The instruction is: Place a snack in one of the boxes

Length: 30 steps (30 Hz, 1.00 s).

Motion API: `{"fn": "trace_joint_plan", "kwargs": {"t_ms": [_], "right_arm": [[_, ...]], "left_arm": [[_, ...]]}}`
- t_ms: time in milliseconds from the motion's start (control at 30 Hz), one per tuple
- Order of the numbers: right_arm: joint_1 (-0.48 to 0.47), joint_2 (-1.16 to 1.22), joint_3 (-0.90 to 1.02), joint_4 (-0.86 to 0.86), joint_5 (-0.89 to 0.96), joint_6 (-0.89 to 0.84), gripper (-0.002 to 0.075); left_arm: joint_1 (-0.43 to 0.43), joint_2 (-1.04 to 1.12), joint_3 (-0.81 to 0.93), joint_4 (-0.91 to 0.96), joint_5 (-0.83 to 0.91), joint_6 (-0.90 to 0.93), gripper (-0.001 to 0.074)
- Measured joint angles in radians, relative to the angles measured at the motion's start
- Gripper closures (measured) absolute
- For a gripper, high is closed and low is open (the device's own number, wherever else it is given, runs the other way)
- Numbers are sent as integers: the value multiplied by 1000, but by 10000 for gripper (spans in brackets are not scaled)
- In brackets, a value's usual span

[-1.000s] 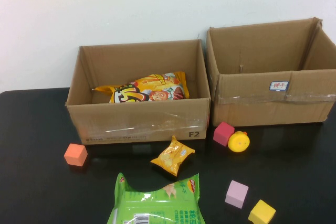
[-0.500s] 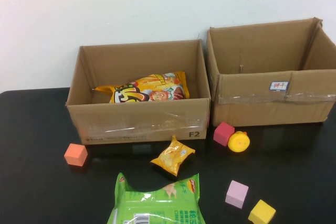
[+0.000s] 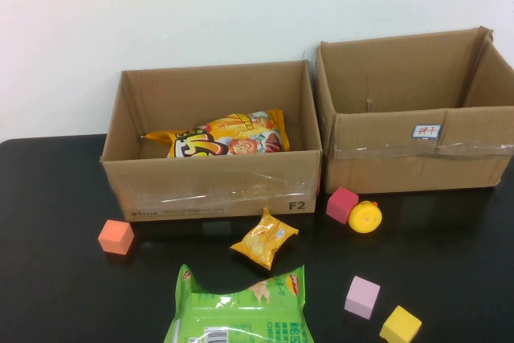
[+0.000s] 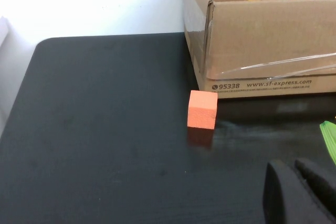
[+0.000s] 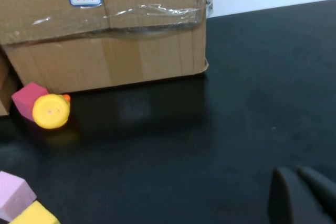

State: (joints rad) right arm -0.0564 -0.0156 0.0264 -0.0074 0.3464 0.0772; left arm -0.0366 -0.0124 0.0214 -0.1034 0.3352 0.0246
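Left tool (image 4: pixel 300 190) sits well above the black bench (image 4: pixel 105 129), w/ its two dark fingers right next to each other and nothing between them. It holds nothing. Near it on the bench is an orange cube (image 4: pixel 202 109), just in front of the left box (image 4: pixel 262 35). A green edge of the big snack bag shows at the side of the left wrist view.

Right tool (image 5: pixel 303 195) is also well above the bench, fingers close together, holding nothing. It is well apart from the right box (image 5: pixel 105 40), which has a small white label w/ red writing. A yellow round toy (image 5: pixel 51 111) lies in front of that box, touching a pink-red cube (image 5: pixel 26 98). A light purple cube (image 5: pixel 13 192) and a yellow cube (image 5: pixel 34 214) sit side by side, closer to the tool's side.

No arms show in the high view. The small yellow snack pack (image 3: pixel 263 238) lies on the bench just in front of the left box, not in a box. The big green snack bag (image 3: pixel 237 311) lies near it, at the near edge. A yellow chip bag (image 3: pixel 221 138) is already inside the left box. The right box looks to have nothing in the part we can see.
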Motion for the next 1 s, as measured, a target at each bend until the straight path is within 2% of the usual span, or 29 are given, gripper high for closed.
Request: {"fn": "trace_joint_plan", "kwargs": {"t_ms": [300, 533, 1000], "right_arm": [[2, 0, 0, 0, 0, 0, 727], [60, 0, 0, 0, 0, 0, 727], [62, 0, 0, -5, 2, 0, 727]], "left_arm": [[0, 0, 0, 0, 0, 0, 736], [0, 0, 0, 0, 1, 0, 736], [0, 0, 0, 0, 1, 0, 736]]}}
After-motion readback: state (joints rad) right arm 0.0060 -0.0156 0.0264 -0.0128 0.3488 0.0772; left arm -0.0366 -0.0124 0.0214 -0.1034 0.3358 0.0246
